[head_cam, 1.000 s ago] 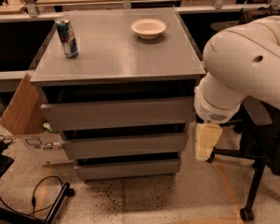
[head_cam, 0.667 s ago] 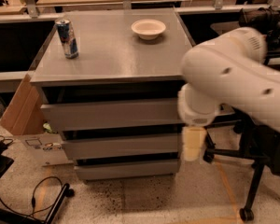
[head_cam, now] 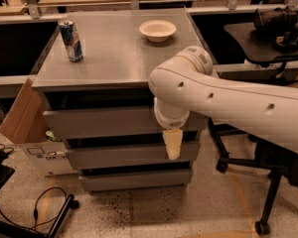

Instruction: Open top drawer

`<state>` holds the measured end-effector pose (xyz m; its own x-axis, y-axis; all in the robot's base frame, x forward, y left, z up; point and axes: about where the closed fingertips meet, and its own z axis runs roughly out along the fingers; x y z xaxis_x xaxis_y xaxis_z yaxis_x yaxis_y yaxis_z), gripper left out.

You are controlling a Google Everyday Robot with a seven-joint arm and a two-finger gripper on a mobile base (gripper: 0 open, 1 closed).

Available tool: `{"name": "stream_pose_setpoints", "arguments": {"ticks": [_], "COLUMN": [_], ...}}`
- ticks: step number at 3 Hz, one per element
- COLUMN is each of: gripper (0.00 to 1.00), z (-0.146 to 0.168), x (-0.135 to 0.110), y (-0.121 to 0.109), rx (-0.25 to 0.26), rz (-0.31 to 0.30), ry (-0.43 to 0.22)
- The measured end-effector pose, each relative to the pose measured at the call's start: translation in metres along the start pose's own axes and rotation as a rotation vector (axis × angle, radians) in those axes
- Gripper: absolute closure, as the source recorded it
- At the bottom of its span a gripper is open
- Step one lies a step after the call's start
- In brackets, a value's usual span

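Beneath the tabletop [head_cam: 114, 58], the top drawer [head_cam: 102, 121] lies just above the tool [head_cam: 172, 144].

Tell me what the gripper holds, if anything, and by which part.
Nothing that shows: the gripper hangs in front of the middle drawer, below the top drawer.

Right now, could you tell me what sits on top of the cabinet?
A can and a bowl. The arm covers the cabinet's front right corner; the pincer hangs before the middle drawer.
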<state>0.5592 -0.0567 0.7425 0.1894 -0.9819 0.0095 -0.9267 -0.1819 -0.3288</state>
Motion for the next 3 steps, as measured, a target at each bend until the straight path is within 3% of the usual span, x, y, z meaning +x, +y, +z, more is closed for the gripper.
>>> {"name": "stream_pose_setpoints", "arguments": {"ticks": [1,2,3], "gripper": [0.0,0.0,0.17], "z": [0.03,0.061,0.087], "x": [0.005,0.022,0.041], "y": [-0.024,-0.043,-0.056], "rx": [-0.023,-0.093,-0.175], "rz": [0.024,0.111,0.232], "ry": [0.028,0.043,0.055]}}
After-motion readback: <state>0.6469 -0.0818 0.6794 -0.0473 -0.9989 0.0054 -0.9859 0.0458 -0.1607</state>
